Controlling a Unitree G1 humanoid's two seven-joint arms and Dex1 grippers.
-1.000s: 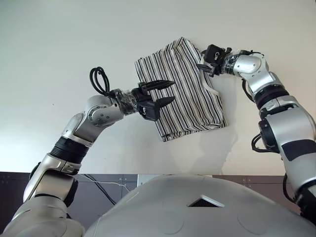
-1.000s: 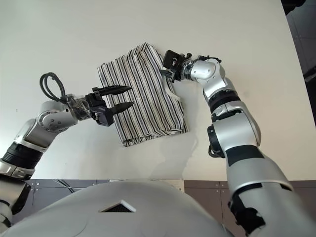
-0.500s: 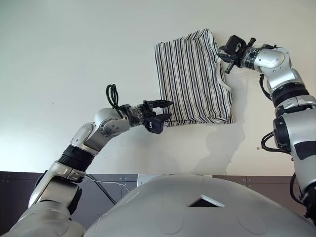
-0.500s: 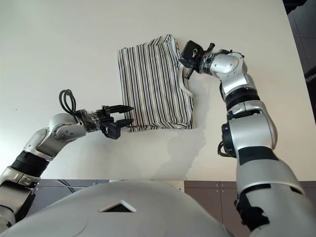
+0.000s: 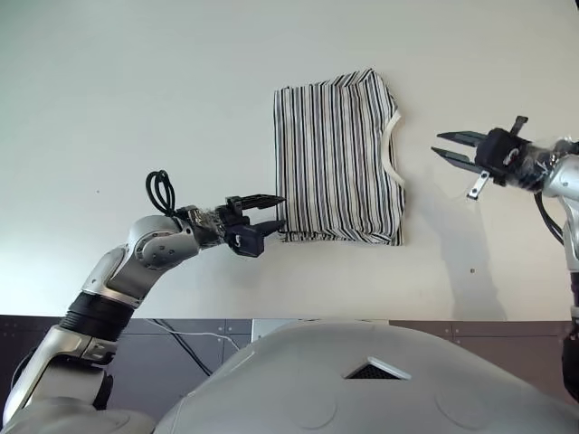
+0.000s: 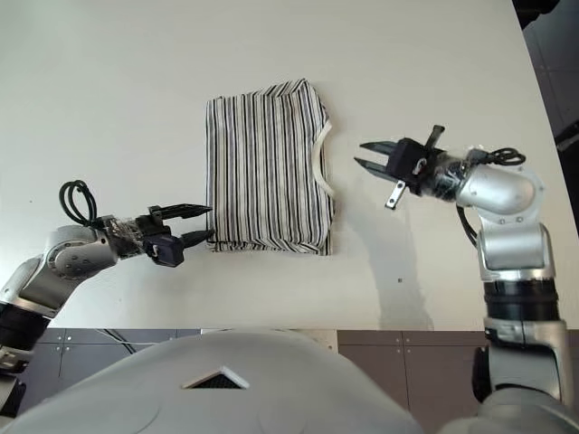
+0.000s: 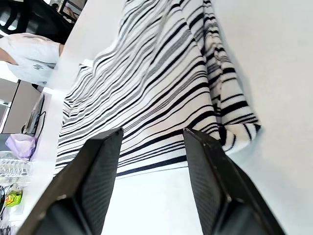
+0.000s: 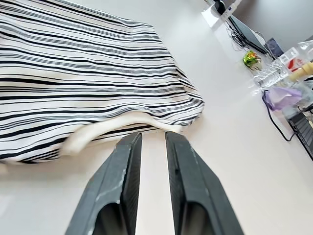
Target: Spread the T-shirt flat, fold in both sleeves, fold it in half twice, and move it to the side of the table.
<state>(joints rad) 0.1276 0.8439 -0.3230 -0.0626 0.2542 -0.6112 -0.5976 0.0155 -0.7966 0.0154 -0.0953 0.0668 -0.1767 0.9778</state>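
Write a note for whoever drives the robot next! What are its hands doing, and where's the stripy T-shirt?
Left gripper: open, empty, by the T-shirt's near left corner.
Right gripper: open, empty, off to the T-shirt's right, not touching it.
T-shirt: lies on the table as a compact folded rectangle, collar edge toward the right gripper.
Done: folding looks finished except for one more fold in half.
Left: the T-shirt sits around mid-table, so it probably needs moving to the side.

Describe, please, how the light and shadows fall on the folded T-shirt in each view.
Left eye view: the T-shirt lies evenly lit on the table, with no glare. Left wrist view: a soft shadow sits on the table beside the shirt's bunched corner, beyond the open left gripper. Right wrist view: a faint shadow runs under the collar, ahead of the right gripper.
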